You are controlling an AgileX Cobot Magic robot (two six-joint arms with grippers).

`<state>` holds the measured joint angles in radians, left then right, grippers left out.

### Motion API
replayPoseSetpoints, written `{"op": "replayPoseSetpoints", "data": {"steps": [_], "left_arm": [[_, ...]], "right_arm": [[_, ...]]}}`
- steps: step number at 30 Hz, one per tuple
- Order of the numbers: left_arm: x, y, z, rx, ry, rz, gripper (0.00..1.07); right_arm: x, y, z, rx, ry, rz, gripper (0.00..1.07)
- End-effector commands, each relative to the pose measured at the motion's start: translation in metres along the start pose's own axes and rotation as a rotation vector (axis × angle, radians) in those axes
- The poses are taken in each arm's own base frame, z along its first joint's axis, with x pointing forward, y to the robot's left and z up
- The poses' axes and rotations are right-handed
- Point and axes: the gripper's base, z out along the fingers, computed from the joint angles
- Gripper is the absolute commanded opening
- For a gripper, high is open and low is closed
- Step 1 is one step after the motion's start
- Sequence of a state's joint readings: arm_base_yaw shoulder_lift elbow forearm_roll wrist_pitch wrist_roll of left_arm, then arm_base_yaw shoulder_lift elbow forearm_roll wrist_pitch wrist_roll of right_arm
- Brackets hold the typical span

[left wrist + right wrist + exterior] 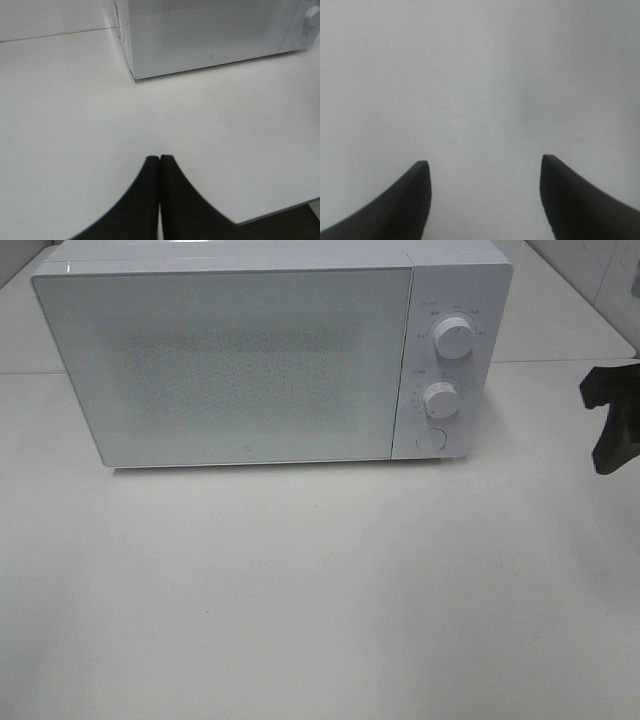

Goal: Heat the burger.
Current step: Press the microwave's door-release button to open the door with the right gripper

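One white microwave [230,360], door closed, inside unseen; left gripper [160,158] together, right gripper [485,162] apart and empty

My feed shows a plain white table [300,590], matte and softly, evenly lit. A thin seam [560,361] runs across it toward the back. Past the far right corner I can make out a pale grey surface that looks like a wall [600,270]. In the left wrist view the table's edge [280,212] shows, with a dark area [290,225] below it that I can't identify.
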<state>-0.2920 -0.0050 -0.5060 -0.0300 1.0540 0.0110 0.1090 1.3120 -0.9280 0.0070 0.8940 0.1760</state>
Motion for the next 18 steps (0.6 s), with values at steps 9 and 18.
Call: {"op": "replayPoseSetpoints", "data": {"steps": [9,18], "left_arm": [[0.001,0.0,-0.002,-0.007,-0.029,0.0,0.0],[0.001,0.0,-0.002,-0.007,-0.029,0.0,0.0]], "right_arm": [[0.068,-0.012,-0.06,-0.031,-0.15,-0.006,0.6],[0.128,-0.023,-0.071,-0.034,-0.202,-0.05,0.6]]}}
